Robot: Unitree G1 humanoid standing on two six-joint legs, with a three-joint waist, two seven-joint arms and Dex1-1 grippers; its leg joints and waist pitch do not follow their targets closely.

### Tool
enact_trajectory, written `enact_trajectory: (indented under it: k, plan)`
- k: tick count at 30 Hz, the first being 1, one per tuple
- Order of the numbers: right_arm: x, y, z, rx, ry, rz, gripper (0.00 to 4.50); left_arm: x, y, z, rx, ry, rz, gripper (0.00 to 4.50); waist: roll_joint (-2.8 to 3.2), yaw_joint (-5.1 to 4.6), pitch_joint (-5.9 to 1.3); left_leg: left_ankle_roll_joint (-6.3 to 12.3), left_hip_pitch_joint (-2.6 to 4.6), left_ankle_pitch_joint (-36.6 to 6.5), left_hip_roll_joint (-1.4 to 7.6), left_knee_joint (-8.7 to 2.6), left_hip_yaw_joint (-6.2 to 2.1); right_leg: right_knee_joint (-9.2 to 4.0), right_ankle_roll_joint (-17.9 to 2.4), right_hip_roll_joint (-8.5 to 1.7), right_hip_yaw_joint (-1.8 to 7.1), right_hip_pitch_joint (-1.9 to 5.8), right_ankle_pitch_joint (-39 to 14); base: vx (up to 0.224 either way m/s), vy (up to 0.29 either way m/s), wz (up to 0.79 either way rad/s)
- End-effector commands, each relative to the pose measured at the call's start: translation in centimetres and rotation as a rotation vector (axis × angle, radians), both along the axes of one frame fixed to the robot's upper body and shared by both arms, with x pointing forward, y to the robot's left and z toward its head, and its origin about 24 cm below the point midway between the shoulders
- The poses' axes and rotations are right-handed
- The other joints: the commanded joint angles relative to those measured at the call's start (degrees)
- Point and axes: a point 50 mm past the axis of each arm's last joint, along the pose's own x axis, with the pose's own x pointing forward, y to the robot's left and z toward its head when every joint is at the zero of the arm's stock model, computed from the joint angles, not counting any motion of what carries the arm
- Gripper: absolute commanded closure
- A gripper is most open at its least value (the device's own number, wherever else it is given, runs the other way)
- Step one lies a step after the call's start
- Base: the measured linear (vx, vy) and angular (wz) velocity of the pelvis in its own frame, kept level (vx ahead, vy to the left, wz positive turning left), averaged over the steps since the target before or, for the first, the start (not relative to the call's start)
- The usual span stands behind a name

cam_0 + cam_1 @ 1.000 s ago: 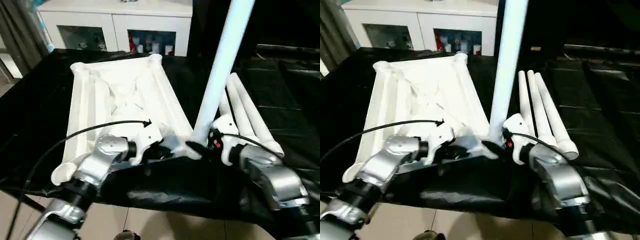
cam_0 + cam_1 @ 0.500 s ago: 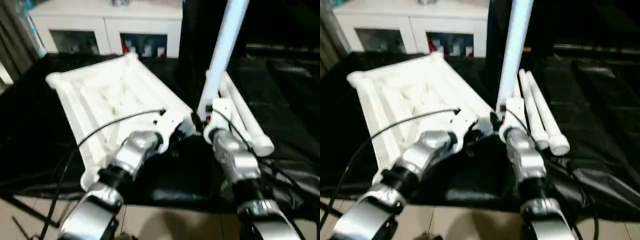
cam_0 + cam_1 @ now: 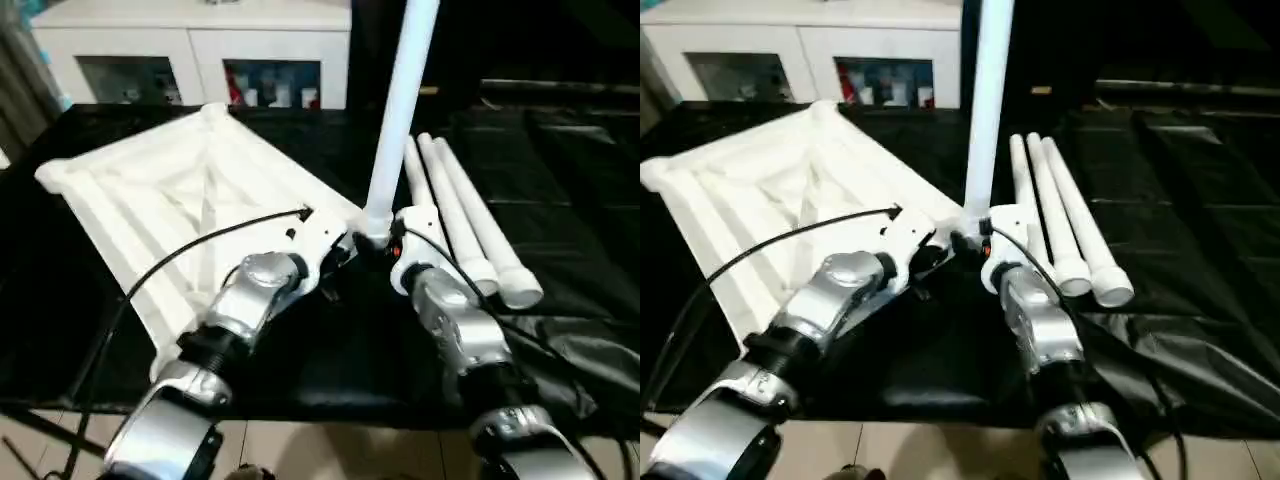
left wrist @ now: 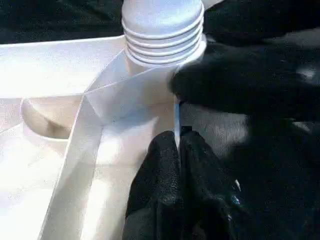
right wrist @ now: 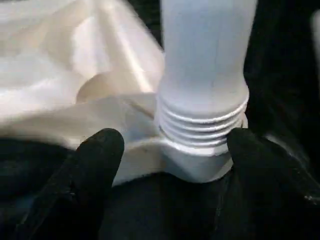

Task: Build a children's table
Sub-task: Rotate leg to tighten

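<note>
The table top [image 3: 170,195] lies upside down on the left of the black cloth [image 3: 560,200], ribbed underside up and turned at an angle, with the white cabinet [image 3: 200,45] far behind it. At its near right corner the left gripper [image 4: 177,165] is pinched closed on a thin rib of the rim, steadying the top. Just right of that, one leg [image 3: 400,110] stands upright in the corner socket [image 5: 200,165], several rings of thread showing above the rim. The right gripper [image 5: 170,150] straddles the threaded foot with its fingers [image 5: 97,155] about half open, the right one against it and a gap only on the left. Three spare legs [image 3: 465,215] lie side by side on the right.

The leg looks only partly screwed in. The right gripper should close low on the shaft, keep it plumb and turn in short strokes; a tilt risks cross-threading. The left hold must resist the twist.
</note>
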Motion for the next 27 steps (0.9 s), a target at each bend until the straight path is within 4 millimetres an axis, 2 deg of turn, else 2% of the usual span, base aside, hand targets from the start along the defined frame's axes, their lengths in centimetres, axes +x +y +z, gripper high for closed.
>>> enact_trajectory:
  k: [1,6,8,10,12,14,19,27]
  plan:
    - [-0.5,0.4,1.5,-0.016,-0.052,0.120,0.82,-0.4,-0.1,1.0,-0.049,-0.053,-0.083,4.50,-0.71,0.62,-3.83,4.20,1.17,-10.7,1.41,-3.57,-0.46,-3.55,-13.0,-2.26,1.47,3.16,-3.2,0.000,0.000,0.00]
    - [-2.6,-3.6,2.6,-0.110,-0.041,0.239,0.82,-1.3,2.2,1.1,-0.058,-0.035,-0.193,4.50,-0.61,1.48,-3.64,3.44,1.58,-12.6,1.84,-3.88,-0.47,-3.92,-12.0,-2.31,1.70,2.91,-7.2,0.000,0.000,0.00]
    - [-2.9,-4.0,2.7,-0.125,-0.036,0.254,0.82,-1.4,2.4,1.2,-0.062,-0.037,-0.219,4.50,-0.56,1.45,-3.49,2.66,1.57,-14.3,1.70,-3.99,-0.38,-4.11,-12.0,-2.34,1.72,2.56,-9.6,0.000,0.000,0.00]
    - [-3.1,-4.5,2.9,-0.141,-0.035,0.266,0.82,-1.6,2.6,1.3,-0.067,-0.033,-0.240,4.50,-0.57,1.48,-3.46,1.95,1.66,-15.7,1.83,-4.12,-0.44,-4.29,-11.7,-2.49,1.77,2.55,-11.6,0.000,0.000,0.00]
    - [-3.6,-5.4,3.5,-0.171,-0.032,0.291,0.82,-2.1,3.0,1.5,-0.070,-0.020,-0.299,4.50,-0.64,1.49,-3.48,1.77,1.62,-15.6,1.90,-4.20,-0.52,-4.25,-11.4,-2.47,1.79,2.65,-11.6,0.000,0.000,0.00]
    - [-3.8,-5.8,3.9,-0.178,-0.034,0.294,0.82,-2.3,3.1,1.6,-0.069,-0.012,-0.338,4.50,-0.34,1.57,-3.69,2.00,1.66,-14.0,1.82,-3.98,-0.43,-3.95,-12.0,-2.39,1.81,2.51,-9.0,0.000,0.000,0.00]
    - [-4.2,-5.0,3.2,-0.176,0.002,0.346,0.82,-3.1,2.7,1.7,-0.082,0.011,-0.417,4.50,-0.37,1.69,-3.81,2.22,1.64,-13.6,1.84,-3.86,-0.35,-3.77,-13.1,-2.46,1.71,2.56,-7.3,0.000,0.000,0.00]
    - [-4.0,-3.8,2.2,-0.167,0.036,0.394,0.82,-3.7,2.4,1.7,-0.078,0.025,-0.473,4.50,-0.27,2.24,-3.94,1.30,1.80,-13.8,1.95,-3.88,-0.38,-3.67,-12.8,-2.51,1.79,2.49,-7.9,0.000,0.000,0.00]
